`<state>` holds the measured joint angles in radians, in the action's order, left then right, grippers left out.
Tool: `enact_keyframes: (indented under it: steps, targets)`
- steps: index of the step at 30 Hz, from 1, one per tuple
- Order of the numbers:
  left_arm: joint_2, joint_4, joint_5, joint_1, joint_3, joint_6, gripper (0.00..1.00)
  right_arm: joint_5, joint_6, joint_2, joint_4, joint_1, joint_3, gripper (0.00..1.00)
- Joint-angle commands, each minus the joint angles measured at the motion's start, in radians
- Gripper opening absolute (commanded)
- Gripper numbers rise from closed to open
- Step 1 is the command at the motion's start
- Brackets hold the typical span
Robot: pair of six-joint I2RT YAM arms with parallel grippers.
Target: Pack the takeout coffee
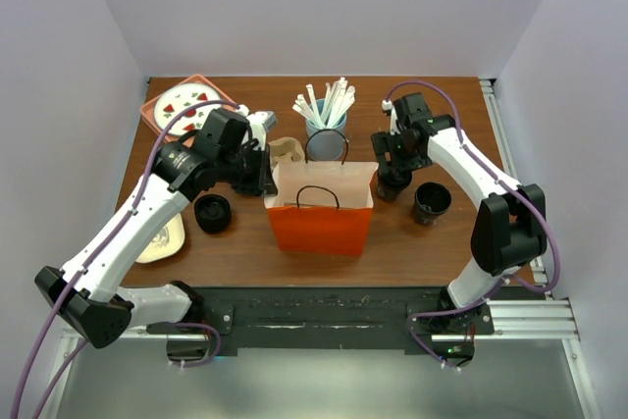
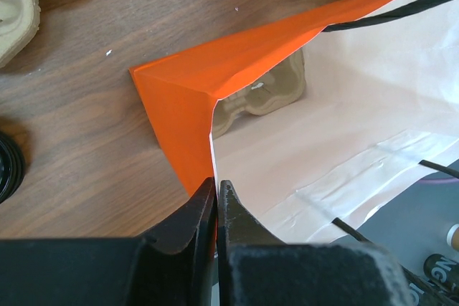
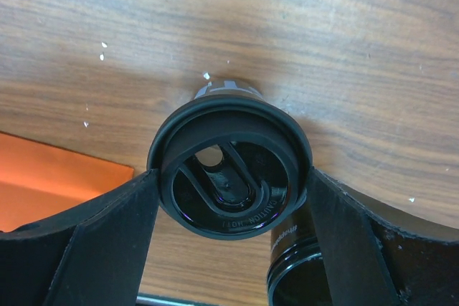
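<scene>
Nearest the lens, my left gripper point(image 2: 216, 193): its fingers pinch the rim of the orange bag point(image 2: 188, 102), which stands on the table point(image 2: 86, 105) with a cardboard carrier point(image 2: 267, 94) inside. My right gripper point(image 3: 233, 177): fingers spread wide, touching both sides of the lidded cup point(image 3: 219, 116) beside the bag.

Orange paper bag point(image 1: 320, 225) upright, open, cardboard carrier point(image 2: 265, 98) inside, black lidded cup point(image 3: 229, 173) just right of it
</scene>
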<state>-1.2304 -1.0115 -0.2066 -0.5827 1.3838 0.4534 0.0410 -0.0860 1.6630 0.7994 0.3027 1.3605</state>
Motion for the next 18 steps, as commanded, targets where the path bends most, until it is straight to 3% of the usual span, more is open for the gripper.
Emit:
enact_keyframes:
  steps: [1, 9, 16, 18]
  targets:
    - [-0.004, 0.014, -0.022, 0.006, 0.041, 0.013, 0.09, 0.029, 0.008, -0.02, -0.026, 0.012, -0.017, 0.84]
    - [-0.004, 0.002, -0.014, 0.006, 0.057, 0.021, 0.22, 0.063, -0.003, -0.022, -0.026, 0.015, -0.026, 0.75]
    - [-0.021, -0.059, 0.081, 0.004, 0.118, 0.044, 0.53, 0.068, -0.026, -0.037, -0.02, 0.022, -0.02, 0.65]
    - [-0.021, -0.082, 0.142, 0.004, 0.133, 0.051, 0.57, 0.068, -0.031, -0.046, -0.008, 0.022, -0.02, 0.63]
